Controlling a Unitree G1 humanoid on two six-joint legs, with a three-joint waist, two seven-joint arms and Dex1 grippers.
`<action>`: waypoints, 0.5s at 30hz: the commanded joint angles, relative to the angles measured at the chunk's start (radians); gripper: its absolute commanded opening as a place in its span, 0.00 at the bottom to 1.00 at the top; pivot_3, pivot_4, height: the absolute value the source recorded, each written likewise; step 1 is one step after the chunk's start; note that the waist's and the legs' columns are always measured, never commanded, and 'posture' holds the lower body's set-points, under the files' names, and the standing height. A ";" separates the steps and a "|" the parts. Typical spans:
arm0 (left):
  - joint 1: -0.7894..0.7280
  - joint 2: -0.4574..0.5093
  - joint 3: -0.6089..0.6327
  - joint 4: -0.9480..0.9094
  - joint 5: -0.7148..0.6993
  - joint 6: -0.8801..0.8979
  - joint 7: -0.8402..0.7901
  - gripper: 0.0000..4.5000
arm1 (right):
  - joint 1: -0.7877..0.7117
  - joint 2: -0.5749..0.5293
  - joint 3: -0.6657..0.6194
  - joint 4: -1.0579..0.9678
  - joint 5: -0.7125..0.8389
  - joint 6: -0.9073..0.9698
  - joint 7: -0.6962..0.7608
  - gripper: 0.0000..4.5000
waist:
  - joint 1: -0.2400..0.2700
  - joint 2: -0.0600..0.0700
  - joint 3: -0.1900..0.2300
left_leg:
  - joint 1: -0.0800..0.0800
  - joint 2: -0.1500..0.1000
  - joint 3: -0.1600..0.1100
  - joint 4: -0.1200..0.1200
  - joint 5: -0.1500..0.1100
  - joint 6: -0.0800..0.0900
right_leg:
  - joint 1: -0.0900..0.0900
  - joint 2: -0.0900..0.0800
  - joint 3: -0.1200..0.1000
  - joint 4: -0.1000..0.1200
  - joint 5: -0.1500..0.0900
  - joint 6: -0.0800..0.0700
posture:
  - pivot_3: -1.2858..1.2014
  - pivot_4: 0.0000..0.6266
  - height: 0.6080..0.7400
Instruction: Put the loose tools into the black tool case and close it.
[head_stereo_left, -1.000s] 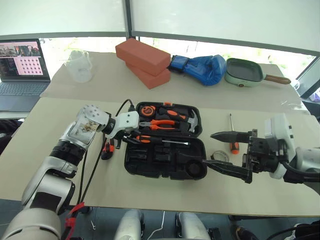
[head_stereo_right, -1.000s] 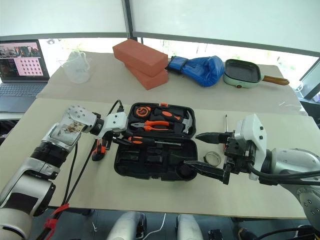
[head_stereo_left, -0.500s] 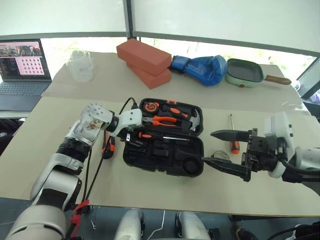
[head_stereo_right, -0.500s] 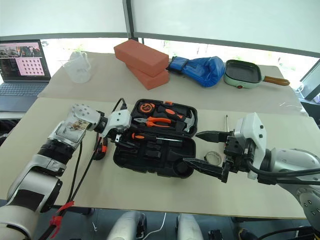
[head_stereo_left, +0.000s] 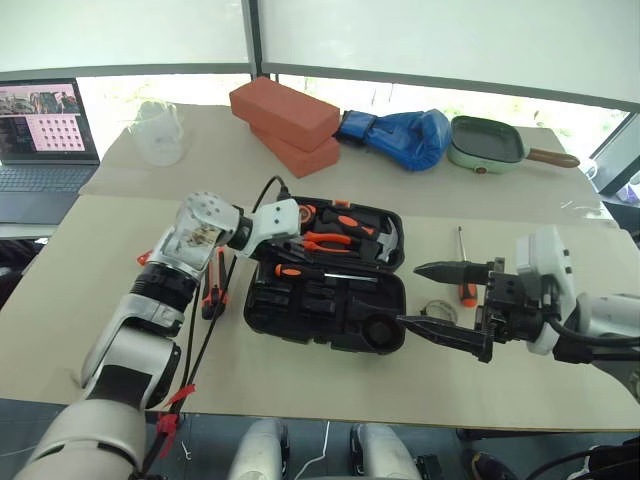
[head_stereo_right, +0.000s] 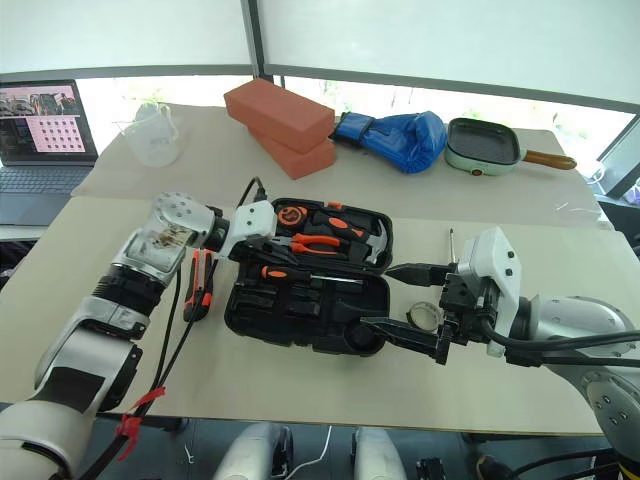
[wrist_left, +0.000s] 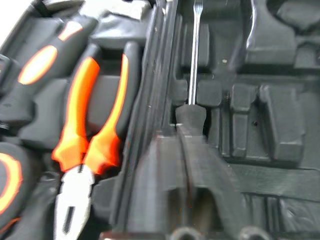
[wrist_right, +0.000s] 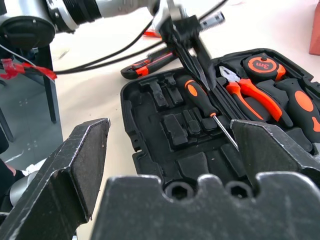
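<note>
The black tool case (head_stereo_left: 262, 312) lies open in the middle of the table, with pliers (head_stereo_left: 328, 241), a hammer and a tape measure in its far half. One black-and-orange screwdriver (head_stereo_left: 312, 271) rests in the near half along the hinge. My left gripper (head_stereo_left: 284, 252) is shut and empty, its fingers (wrist_right: 192, 50) just above that screwdriver's handle (wrist_left: 191, 119). The orange-and-black utility knife (head_stereo_left: 213, 288) lies on the table left of the case. The slim red screwdriver (head_stereo_left: 464, 272) lies to the right. My right gripper (head_stereo_left: 408, 295) hangs wide open at the case's right end.
A small pale ring (head_stereo_left: 438, 310) lies beside the case behind the right fingers. At the back of the table are two red bricks (head_stereo_left: 285, 118), a blue boxing glove (head_stereo_left: 405, 135), a green pan (head_stereo_left: 490, 145), a clear measuring cup (head_stereo_left: 160, 130) and a laptop (head_stereo_left: 45, 140). Cables trail from the left arm.
My left gripper opened, let go of the black-and-orange screwdriver, which stays in the case, then shut and shifted right and up over the hinge. The right arm has kept still.
</note>
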 joint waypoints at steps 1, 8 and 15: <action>-0.005 -0.018 -0.014 -0.011 0.018 -0.027 0.004 0.01 | 0.012 0.000 -0.018 -0.006 -0.019 -0.014 -0.015 1.00 | 0.000 0.000 0.000 | 0.000 0.000 0.000 0.000 0.000 0.000 | 0.000 0.000 0.000 0.000 0.000 0.000 | 0.52 0.24 0.99; 0.018 -0.023 -0.060 0.011 0.083 -0.079 0.003 0.01 | 0.034 0.004 -0.022 -0.002 -0.036 -0.020 -0.011 1.00 | 0.002 0.000 0.000 | 0.000 0.000 0.000 0.000 0.000 0.000 | 0.001 0.000 0.000 0.000 0.000 0.000 | 0.52 0.24 0.99; 0.007 -0.051 -0.094 0.109 0.145 -0.190 0.055 0.01 | 0.042 0.017 -0.021 0.002 -0.042 -0.019 -0.021 1.00 | 0.005 0.001 -0.001 | 0.002 0.000 0.000 0.001 0.000 0.000 | 0.003 -0.001 0.000 0.000 0.000 0.000 | 0.52 0.24 0.99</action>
